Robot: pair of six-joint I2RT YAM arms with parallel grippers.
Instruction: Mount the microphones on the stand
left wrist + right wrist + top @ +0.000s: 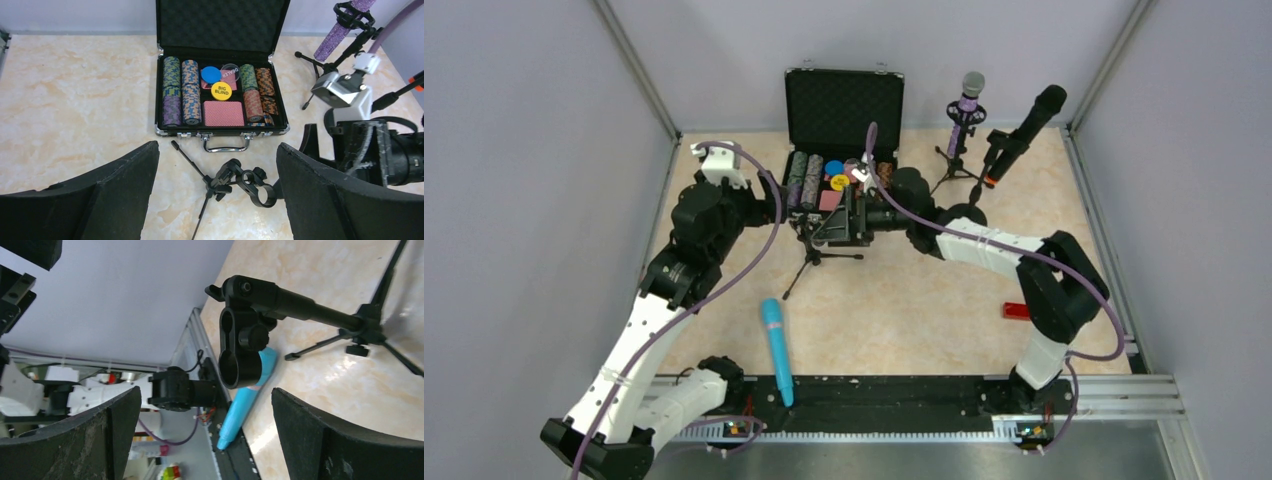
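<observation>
Remaining: the turquoise microphone (775, 345), loose on the surface (904, 310), its stand (248, 186) empty. Purple microphone (969, 100) and black microphone (1027, 130) are mounted. Left pincer (217, 147) and right pincer (205, 392) gape wide, holding nothing.

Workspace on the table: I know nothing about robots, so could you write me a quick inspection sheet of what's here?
Surface: marbled beige tabletop.
Job's things: turquoise microphone lies loose near the arm bases. Purple microphone and black microphone are mounted on two stands at the far right. Empty tripod stand, clamp vacant.
Clutter: open poker chip case; small red block.
Grippers: left gripper and right gripper, jaws open, nothing held, both at the empty stand.
Cables: purple cables along both arms.
Surroundings: grey walls; metal rail at the near edge.
</observation>
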